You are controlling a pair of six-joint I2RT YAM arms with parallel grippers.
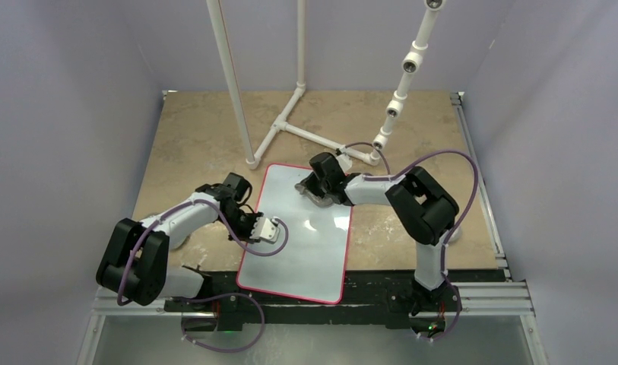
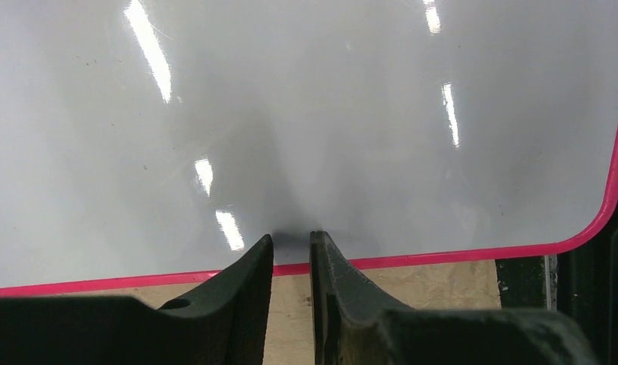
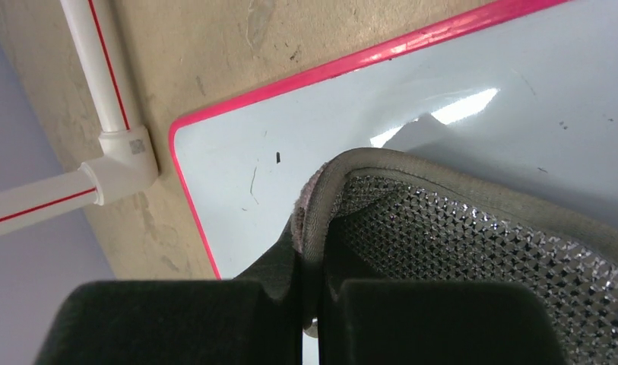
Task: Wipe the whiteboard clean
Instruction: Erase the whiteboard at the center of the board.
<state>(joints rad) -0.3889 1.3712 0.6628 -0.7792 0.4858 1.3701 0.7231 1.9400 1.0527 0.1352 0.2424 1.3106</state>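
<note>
The whiteboard [image 1: 305, 258] lies flat on the table [image 1: 191, 137], directly under both pincers. It looks stiff, thin, light and very glossy, so I think it slides easily; pressing down on its red rim seems safer than pinching it. The left pincer [image 2: 290, 245] stands on that rim, jaws narrow, nothing between them. The right pincer [image 3: 299, 255] is clamped on a grey mesh pad [image 3: 473, 243], which seems to touch the board just ahead of it

Bright — glare across whiteboard [image 2: 305, 114]

The whiteboard [image 2: 328, 114] shines glossy and smooth; the pad [image 3: 480, 243] seems cloth-edged glittery mesh.
</note>
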